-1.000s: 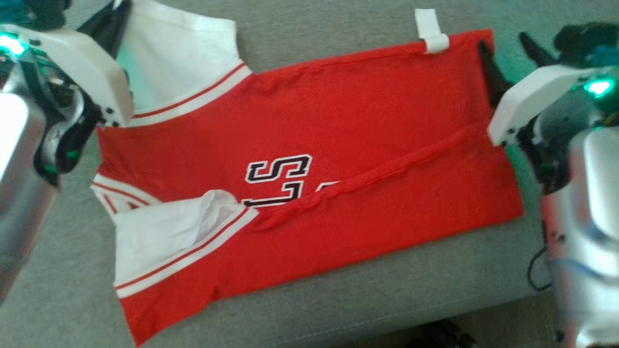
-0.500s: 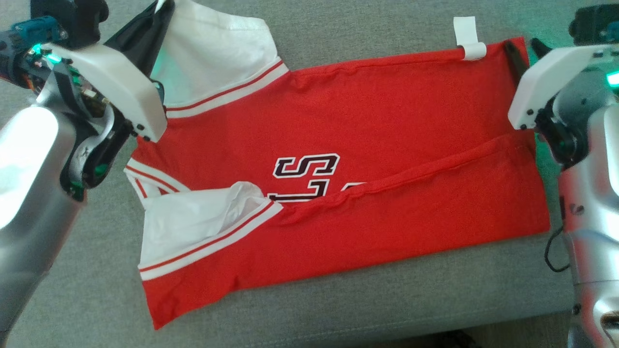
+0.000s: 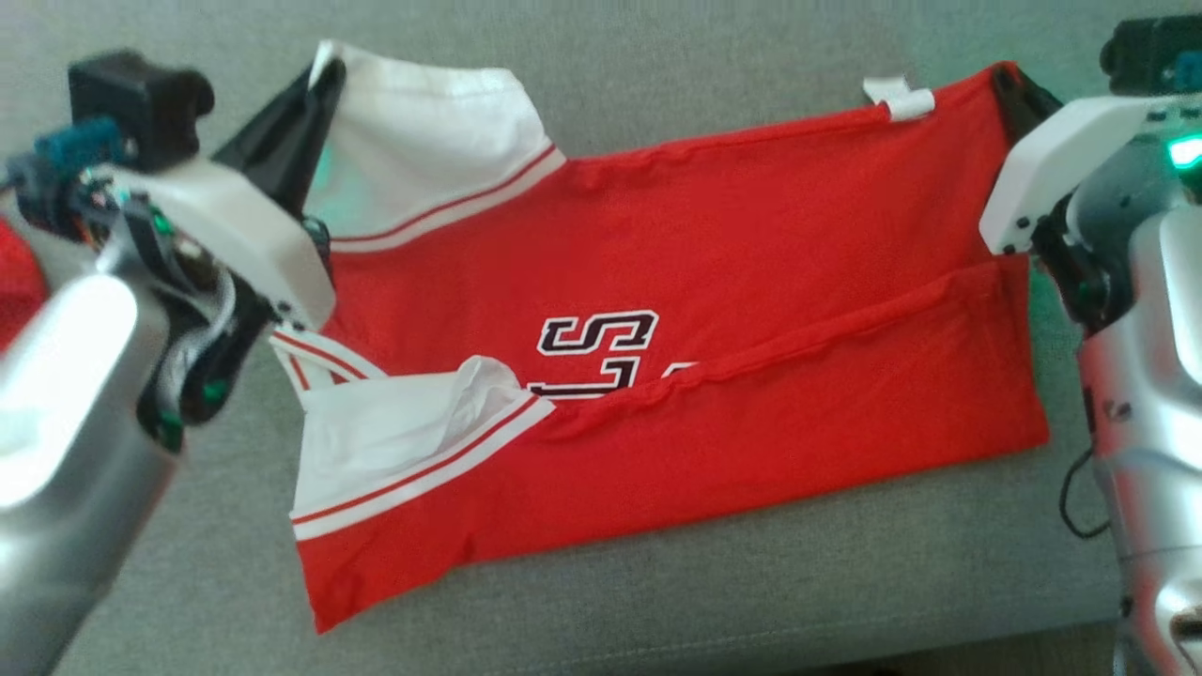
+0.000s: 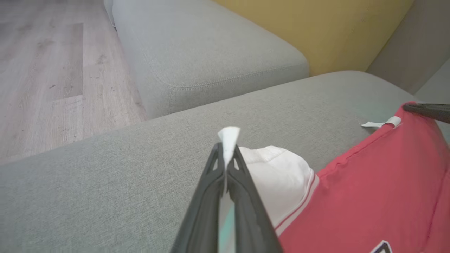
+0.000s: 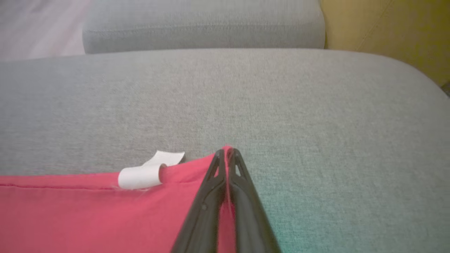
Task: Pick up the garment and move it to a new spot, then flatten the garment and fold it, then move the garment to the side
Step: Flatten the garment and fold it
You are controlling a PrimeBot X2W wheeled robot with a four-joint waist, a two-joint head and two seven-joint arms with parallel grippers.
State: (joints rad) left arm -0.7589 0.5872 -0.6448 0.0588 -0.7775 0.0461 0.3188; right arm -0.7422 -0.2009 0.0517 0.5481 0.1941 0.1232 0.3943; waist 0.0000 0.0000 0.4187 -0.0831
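We have the garment (image 3: 714,282) lying flat across the sofa (image 3: 751,582), its near edge already folded over the middle. Our left end effector (image 3: 322,73) is clamped on the far white sleeve (image 3: 423,131), and our right end effector (image 3: 1005,80) is clamped on the garment's far right corner. We judge that the far-side fold, any cross fold and the move aside remain.

Grey fabric sofa (image 4: 218,56); wood-plank floor (image 4: 49,77); yellow wall (image 4: 316,24) behind.

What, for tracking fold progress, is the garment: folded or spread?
Partly folded: the garment has its near edge doubled over its front, hiding part of the lettering.
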